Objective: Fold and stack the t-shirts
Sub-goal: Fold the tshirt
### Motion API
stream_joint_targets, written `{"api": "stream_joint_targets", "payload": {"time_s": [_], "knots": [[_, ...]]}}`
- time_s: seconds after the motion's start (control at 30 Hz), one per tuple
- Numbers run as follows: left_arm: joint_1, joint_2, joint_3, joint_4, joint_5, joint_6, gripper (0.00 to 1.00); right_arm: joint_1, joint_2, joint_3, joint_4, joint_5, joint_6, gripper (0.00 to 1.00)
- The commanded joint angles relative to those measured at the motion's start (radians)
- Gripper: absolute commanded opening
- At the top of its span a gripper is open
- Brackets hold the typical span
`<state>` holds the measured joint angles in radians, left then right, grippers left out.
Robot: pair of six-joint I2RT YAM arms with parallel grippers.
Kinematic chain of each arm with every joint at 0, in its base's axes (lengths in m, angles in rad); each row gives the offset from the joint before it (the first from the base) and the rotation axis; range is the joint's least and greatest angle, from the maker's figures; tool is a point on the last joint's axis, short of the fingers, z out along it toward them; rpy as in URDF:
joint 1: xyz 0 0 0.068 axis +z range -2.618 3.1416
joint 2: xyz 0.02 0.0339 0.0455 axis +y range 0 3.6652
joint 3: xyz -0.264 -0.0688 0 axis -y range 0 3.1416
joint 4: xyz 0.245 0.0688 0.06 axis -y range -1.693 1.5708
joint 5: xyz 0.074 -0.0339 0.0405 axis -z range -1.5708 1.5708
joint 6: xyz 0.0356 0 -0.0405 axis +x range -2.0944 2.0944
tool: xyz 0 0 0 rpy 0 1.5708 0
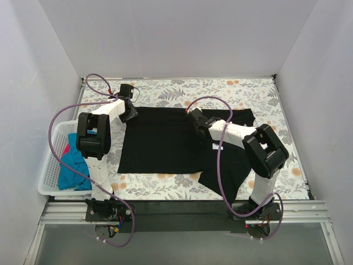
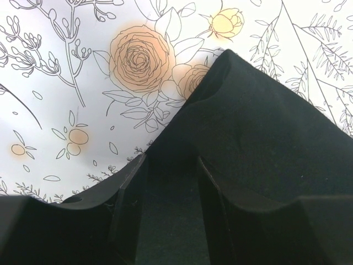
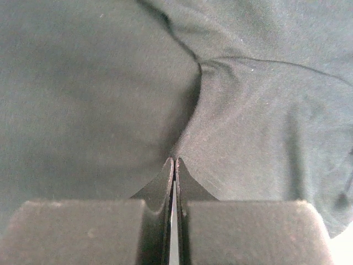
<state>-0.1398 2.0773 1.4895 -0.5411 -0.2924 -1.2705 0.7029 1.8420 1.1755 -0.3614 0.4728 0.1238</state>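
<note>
A large black t-shirt (image 1: 160,143) lies spread on the floral table, its right part bunched toward the near edge. My left gripper (image 1: 131,115) sits at the shirt's far left corner. In the left wrist view it (image 2: 171,160) is open, its fingers (image 2: 128,193) astride the black cloth (image 2: 259,127) at its edge. My right gripper (image 1: 193,117) is well in from the shirt's far edge, right of the middle. In the right wrist view it (image 3: 175,160) is shut, pinching a fold of the black cloth (image 3: 99,94). A teal-blue t-shirt (image 1: 70,165) and a bit of pink-red cloth (image 1: 67,149) lie in the basket.
A white lattice basket (image 1: 48,144) stands at the table's left edge beside the left arm. White walls close in the left, far and right sides. The floral table cover (image 1: 259,94) shows around the shirt. Purple cables loop over both arms.
</note>
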Motion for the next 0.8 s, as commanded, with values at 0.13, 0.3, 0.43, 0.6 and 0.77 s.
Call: {"api": "stream_joint_targets", "payload": {"time_s": [0.13,0.3,0.43,0.6,0.77], "knots": [[0.005,-0.036,-0.002,-0.094,-0.051,0.026,0.38,0.009,-0.089,0.027,-0.066,0.013,-0.121,0.01],[0.006,-0.045,0.005,-0.106,-0.088,0.036,0.36,0.009,-0.098,0.010,-0.085,-0.009,-0.197,0.01],[0.006,-0.036,0.023,-0.126,-0.088,0.030,0.37,0.007,-0.066,-0.002,-0.088,-0.088,-0.242,0.02],[0.006,-0.077,0.018,-0.112,-0.065,0.022,0.41,0.009,-0.062,0.026,-0.093,-0.233,-0.273,0.12],[0.006,-0.157,-0.011,-0.076,-0.039,0.013,0.52,0.003,-0.112,0.075,-0.091,-0.244,-0.291,0.39]]}}
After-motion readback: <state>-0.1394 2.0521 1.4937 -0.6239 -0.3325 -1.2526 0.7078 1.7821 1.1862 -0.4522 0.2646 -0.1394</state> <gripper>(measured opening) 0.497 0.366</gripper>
